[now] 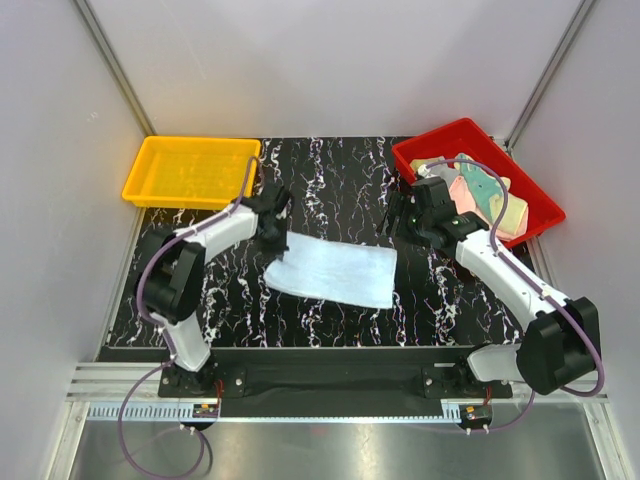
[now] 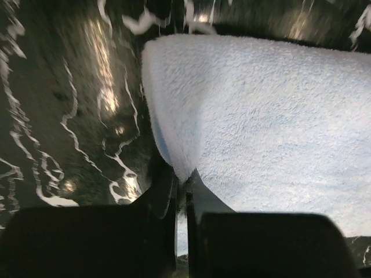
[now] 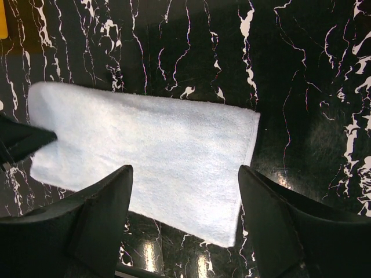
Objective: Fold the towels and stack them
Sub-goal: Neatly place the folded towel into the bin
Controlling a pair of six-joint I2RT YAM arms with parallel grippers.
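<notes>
Plain pale walls (image 1: 330, 60) close in three sides (metal struts (image 1: 110, 60) in the corners) around a black, white-veined surface (image 1: 340, 190) that shines.

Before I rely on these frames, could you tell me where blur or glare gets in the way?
Top external view: evenly lit and sharp, with the light blue towel washed out. Left wrist view: the table is smeared and glare-streaked, and the left gripper, shut on the towel's edge, is a dark blur. Right wrist view: crisp table, bright towel, the open right gripper dark and soft-edged.
</notes>
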